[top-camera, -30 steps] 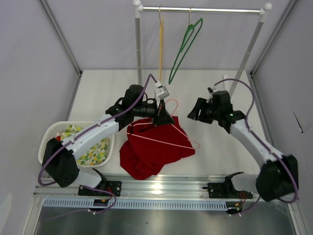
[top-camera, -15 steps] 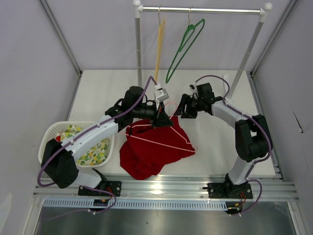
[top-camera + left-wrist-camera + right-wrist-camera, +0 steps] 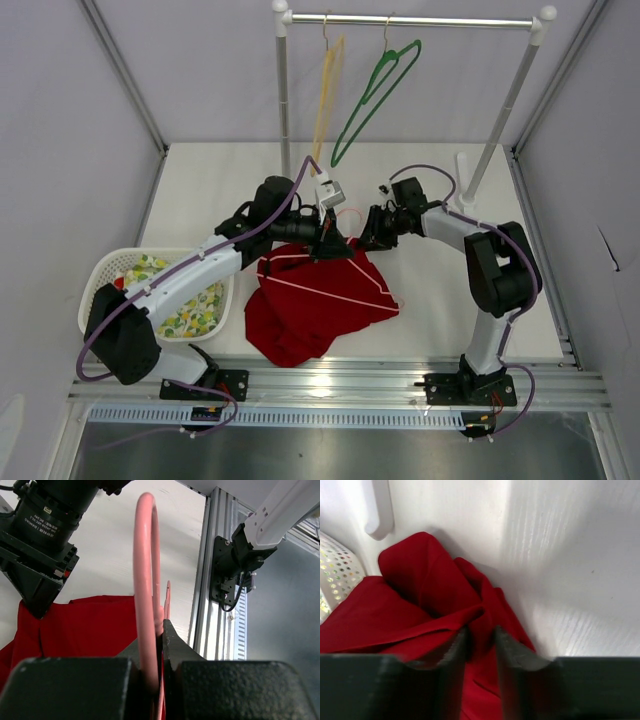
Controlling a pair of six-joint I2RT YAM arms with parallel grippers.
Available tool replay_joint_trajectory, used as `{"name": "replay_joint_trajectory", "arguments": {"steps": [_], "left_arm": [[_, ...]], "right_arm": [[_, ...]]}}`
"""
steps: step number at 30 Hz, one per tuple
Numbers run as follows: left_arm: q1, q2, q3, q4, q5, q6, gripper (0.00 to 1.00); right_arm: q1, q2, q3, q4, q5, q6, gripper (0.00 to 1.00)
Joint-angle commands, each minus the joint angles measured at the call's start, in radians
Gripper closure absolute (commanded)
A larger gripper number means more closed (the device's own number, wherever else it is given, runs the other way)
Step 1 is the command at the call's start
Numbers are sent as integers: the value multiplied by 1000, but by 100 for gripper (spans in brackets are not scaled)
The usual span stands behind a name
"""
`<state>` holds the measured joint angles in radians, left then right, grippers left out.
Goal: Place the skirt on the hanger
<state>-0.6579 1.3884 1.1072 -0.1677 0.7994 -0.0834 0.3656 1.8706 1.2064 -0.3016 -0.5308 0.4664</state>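
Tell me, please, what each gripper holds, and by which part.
The left gripper clamps the hanger by its wire near the hook. The right gripper seems to pinch a fold at the edge of the skirt.

A yellow hanger [image 3: 325, 100] and a green hanger [image 3: 382, 68] hang (both tilted) from a rail [image 3: 415, 20] behind the bench [image 3: 220, 180]; a white basket [image 3: 100, 275] at the left holds floral cloth [image 3: 190, 310].

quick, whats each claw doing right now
Left claw: closed on the pink hanger.
Right claw: closed, or nearly so, pinching a fold of the red skirt.
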Motion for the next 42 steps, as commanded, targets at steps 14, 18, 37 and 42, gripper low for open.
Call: {"name": "replay_joint_trajectory", "arguments": {"steps": [14, 18, 37, 42], "left_arm": [[60, -95, 179, 82, -161, -67, 100], [86, -121, 201, 160, -221, -136, 100], [138, -362, -248, 458, -457, -320, 100], [138, -403, -316, 454, -525, -317, 100]], "right_arm": [[-116, -315, 252, -244, 227, -94, 100], [-132, -333, 358, -323, 264, -112, 100], [-91, -726, -327, -114, 385, 44, 100], [-91, -797, -438, -96, 445, 80, 100]]}}
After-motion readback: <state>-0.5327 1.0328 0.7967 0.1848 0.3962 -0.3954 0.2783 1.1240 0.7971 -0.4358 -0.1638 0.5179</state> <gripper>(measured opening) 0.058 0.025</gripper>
